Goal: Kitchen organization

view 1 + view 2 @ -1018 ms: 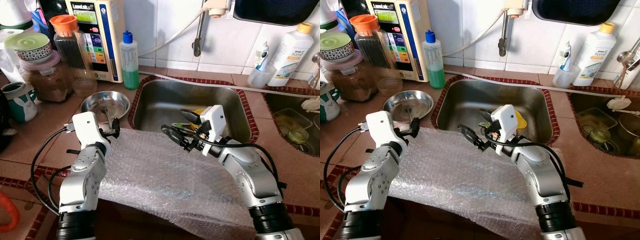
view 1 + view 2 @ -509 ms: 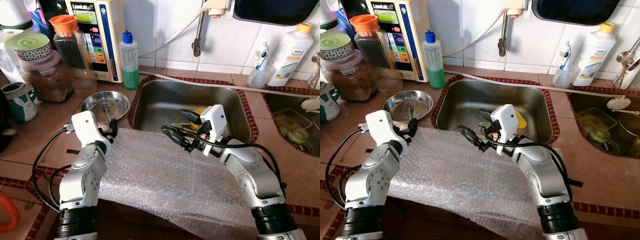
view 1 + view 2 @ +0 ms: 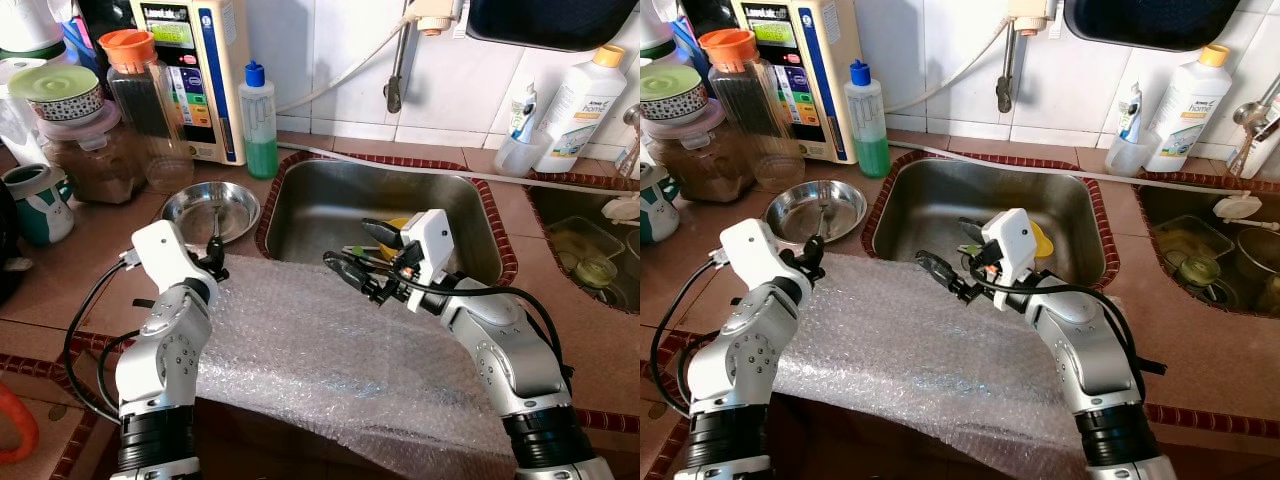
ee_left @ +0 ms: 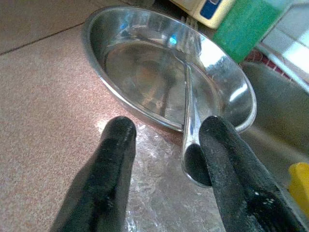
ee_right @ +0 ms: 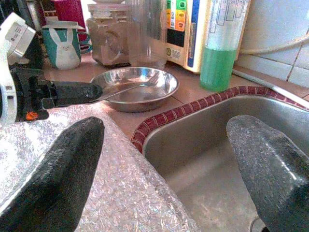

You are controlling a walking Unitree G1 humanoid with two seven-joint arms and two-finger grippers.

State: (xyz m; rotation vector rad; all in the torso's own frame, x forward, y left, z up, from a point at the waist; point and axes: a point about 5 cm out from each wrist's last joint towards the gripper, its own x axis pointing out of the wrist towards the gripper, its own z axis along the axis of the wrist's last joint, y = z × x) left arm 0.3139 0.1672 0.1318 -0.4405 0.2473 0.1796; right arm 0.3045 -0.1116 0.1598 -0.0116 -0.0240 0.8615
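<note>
A sheet of bubble wrap (image 3: pixel 330 350) lies over the counter's front edge, between my arms. Behind its left corner stands a shallow steel bowl (image 3: pixel 205 205) with a fork (image 4: pixel 189 116) in it, the handle sticking out over the rim. My left gripper (image 4: pixel 168 126) is open at the bowl's near rim, and the fork handle's end lies between its fingers, close against one of them. My right gripper (image 3: pixel 352 247) is wide open above the bubble wrap's far edge, at the near rim of the sink (image 3: pixel 330 200). It holds nothing.
A green soap bottle (image 3: pixel 259 120), a water purifier (image 3: pixel 195 70), jars and a rabbit mug (image 3: pixel 40 200) line the back left. A yellow item (image 3: pixel 398 222) lies in the sink under the faucet (image 3: pixel 398 70). A white bottle (image 3: pixel 580 110) and a second basin (image 3: pixel 590 250) are at right.
My left gripper has edged left and forward to the steel bowl's rim, by the fork handle. The right arm has not moved.
</note>
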